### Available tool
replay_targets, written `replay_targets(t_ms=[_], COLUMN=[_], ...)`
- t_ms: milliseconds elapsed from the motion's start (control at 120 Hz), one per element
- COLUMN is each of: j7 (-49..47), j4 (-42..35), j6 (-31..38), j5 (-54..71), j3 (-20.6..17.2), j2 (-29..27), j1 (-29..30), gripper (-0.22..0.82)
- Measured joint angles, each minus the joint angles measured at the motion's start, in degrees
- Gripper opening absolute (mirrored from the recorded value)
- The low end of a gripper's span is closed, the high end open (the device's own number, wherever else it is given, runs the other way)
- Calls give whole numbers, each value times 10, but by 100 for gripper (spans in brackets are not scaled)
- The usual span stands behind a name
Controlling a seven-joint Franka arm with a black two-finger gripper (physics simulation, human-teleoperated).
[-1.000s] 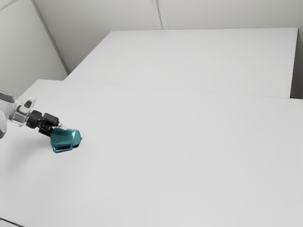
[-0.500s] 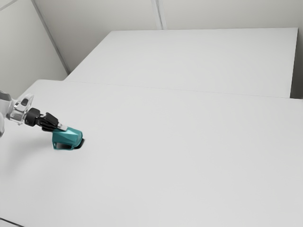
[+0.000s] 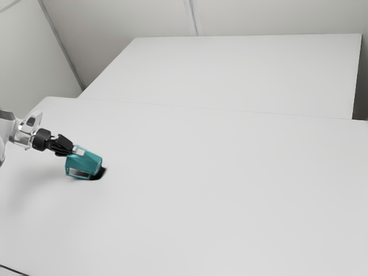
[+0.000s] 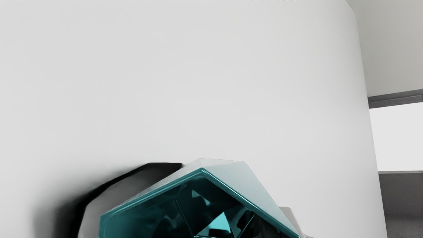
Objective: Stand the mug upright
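Observation:
The gripper (image 3: 77, 150) is at the teal mug (image 3: 87, 162) near the exterior view's left, shut on its upper wall. A pale fingertip lies against the mug's outside. The mug is tilted, its handle side toward the exterior camera, with a dark shadow beneath its far end. In the wrist view, the mug (image 4: 152, 188) shows its angular rim and dark, shiny inside facing the hand. One grey finger (image 4: 289, 216) of the gripper stands outside its wall; the other finger's tip is hard to make out among the dark reflections inside.
A broad white table (image 3: 218, 190) lies under the mug, with another white surface (image 3: 230, 75) behind it. The table's edge (image 3: 14, 270) crosses the exterior view's lower left corner. Beyond the table's edge, the wrist view has dark grey furniture (image 4: 401, 201).
The mug has moved with my gripper, a little up and toward the exterior view's right, and its tilt has changed. The dark shadow under its far end has grown.

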Motion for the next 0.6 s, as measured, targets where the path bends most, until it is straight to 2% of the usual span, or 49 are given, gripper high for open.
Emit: replay_targets(t_ms=[383,467,600], j7=[1,1,-8], j4=[0,0,-2], j6=[-6,-4,37], j5=[42,61,121], j3=[1,5,12], j2=[-74,-81,-102], j1=[-31,-58,-136], gripper=[-18,-18,-18])
